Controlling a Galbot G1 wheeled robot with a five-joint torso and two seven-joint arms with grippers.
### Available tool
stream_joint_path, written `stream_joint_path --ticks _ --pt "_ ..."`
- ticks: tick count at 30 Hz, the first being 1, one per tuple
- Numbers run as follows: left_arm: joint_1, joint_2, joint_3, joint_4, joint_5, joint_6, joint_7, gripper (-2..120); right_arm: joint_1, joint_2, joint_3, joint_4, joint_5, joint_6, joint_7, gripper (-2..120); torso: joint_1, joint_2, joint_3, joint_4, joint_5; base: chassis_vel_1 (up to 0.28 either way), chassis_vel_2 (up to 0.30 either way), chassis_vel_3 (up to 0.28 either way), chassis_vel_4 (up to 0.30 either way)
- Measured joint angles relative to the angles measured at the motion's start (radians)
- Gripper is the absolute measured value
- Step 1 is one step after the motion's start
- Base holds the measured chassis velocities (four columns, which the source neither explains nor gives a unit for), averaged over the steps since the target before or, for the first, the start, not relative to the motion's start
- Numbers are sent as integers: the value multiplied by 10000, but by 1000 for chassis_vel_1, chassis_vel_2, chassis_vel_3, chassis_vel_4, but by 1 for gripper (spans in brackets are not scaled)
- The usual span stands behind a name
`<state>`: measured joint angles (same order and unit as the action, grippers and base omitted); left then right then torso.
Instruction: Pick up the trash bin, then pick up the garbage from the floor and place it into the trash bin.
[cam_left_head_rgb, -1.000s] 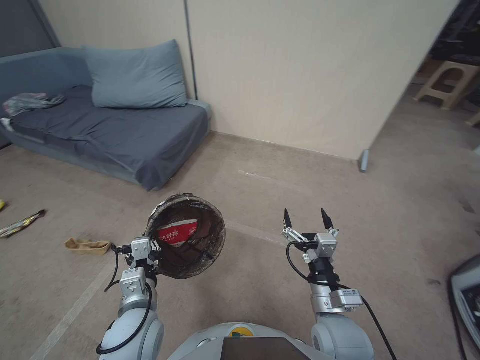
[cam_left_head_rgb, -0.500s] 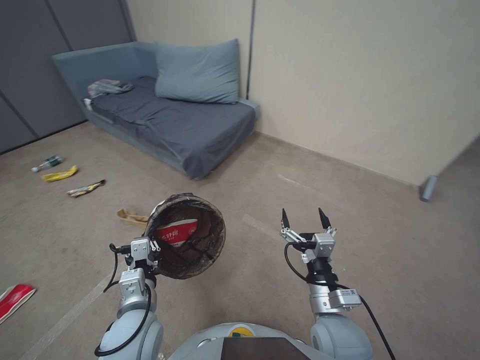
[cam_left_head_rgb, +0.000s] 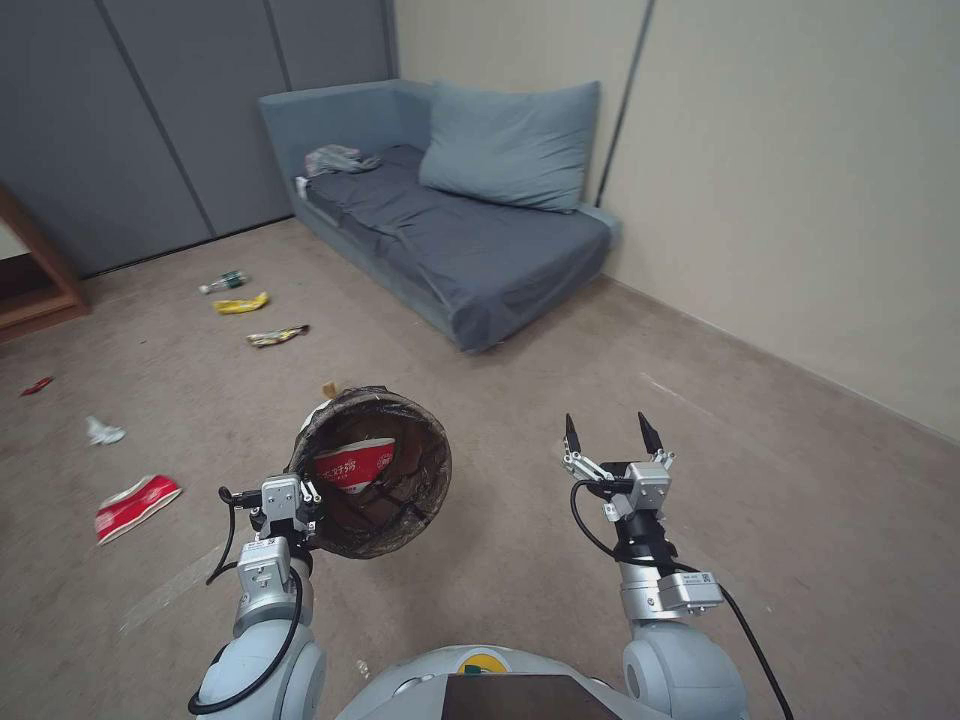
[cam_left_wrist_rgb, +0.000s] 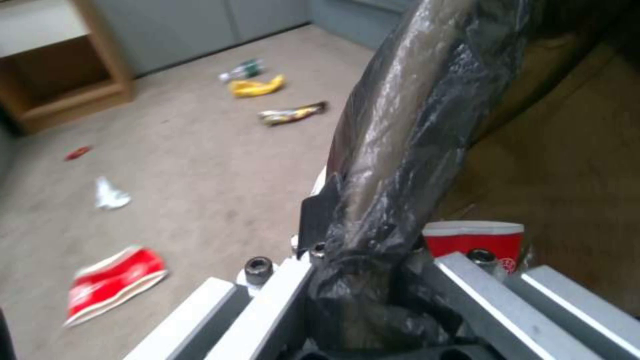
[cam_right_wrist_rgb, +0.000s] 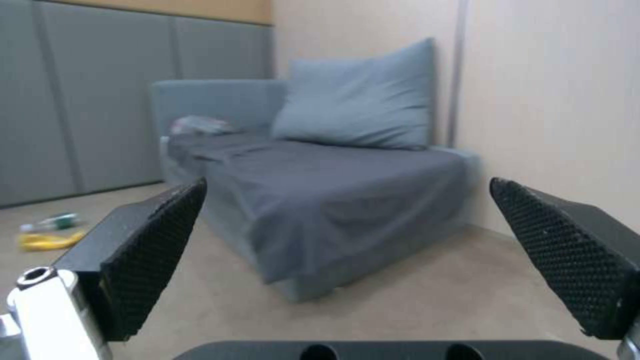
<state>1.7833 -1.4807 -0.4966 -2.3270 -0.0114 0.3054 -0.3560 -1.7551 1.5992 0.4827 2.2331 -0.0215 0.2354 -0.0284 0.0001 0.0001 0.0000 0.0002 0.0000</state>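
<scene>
Our left gripper (cam_left_head_rgb: 300, 500) is clamped on the rim of the trash bin (cam_left_head_rgb: 372, 472), holding it off the floor in front of us, tipped so its mouth faces our head camera. From the left wrist camera we see the dark bag liner pinched between the fingers (cam_left_wrist_rgb: 320, 215). A red-and-white wrapper (cam_left_head_rgb: 352, 464) already lies inside the bin. Our right gripper (cam_left_head_rgb: 608, 436) hovers at about the same height to the right, its two black fingertips spread wide apart with nothing between them.

On the carpet (cam_left_head_rgb: 760, 480) to our left the garbage is scattered. A flattened red-and-white packet (cam_left_head_rgb: 136, 506) lies nearest us, and a crumpled white tissue (cam_left_head_rgb: 103, 432) sits a little beyond it. A small red scrap (cam_left_head_rgb: 37, 385) lies farther out. Toward the grey wall panels a dark snack wrapper (cam_left_head_rgb: 278, 335), a yellow wrapper (cam_left_head_rgb: 241, 304) and a small clear bottle (cam_left_head_rgb: 223, 282) form a loose row. A tan paper piece (cam_left_head_rgb: 329, 388) peeks out just behind the bin's rim. A grey-blue sofa (cam_left_head_rgb: 450, 235) with a large cushion (cam_left_head_rgb: 514, 144) stands against the far wall.
</scene>
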Motion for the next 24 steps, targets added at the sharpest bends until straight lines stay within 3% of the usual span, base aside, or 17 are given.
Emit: stream_joint_path --ticks 24 --pt "151 -87 -51 51 70 -255 -4 0 23 -19 -40 31 22 16 -84 100 0 0 0 2 -1 125 118 122 123"
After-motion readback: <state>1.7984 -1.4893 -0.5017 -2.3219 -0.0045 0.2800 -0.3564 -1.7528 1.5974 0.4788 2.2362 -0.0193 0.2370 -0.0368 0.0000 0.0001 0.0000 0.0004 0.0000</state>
